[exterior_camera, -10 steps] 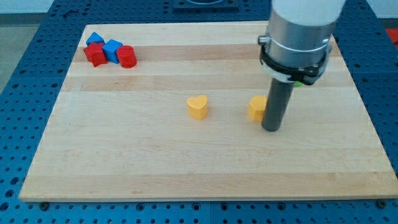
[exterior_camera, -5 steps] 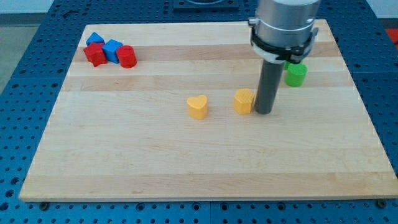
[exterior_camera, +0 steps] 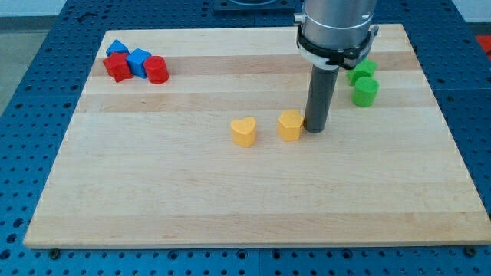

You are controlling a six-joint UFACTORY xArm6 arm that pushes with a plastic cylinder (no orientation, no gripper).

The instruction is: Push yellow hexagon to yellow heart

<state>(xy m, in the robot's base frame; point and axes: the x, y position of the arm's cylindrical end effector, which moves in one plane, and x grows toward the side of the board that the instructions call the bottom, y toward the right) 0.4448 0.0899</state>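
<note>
The yellow hexagon [exterior_camera: 290, 125] lies near the middle of the wooden board [exterior_camera: 230, 207]. The yellow heart [exterior_camera: 244, 132] lies a short way to its left, with a small gap between them. My tip [exterior_camera: 315, 129] rests on the board right against the hexagon's right side. The rod rises from there to the grey arm body at the view's top.
Two blue blocks [exterior_camera: 138, 60], [exterior_camera: 116, 48] and two red blocks [exterior_camera: 117, 68], [exterior_camera: 156, 70] are clustered at the top left. Two green blocks [exterior_camera: 365, 91], [exterior_camera: 363, 71] lie to the right of the rod. A blue perforated table surrounds the board.
My tip has moved to the view's left and slightly up, pushing the yellow hexagon left, closer to the yellow heart. The heart has not moved. A second green block has come into view.
</note>
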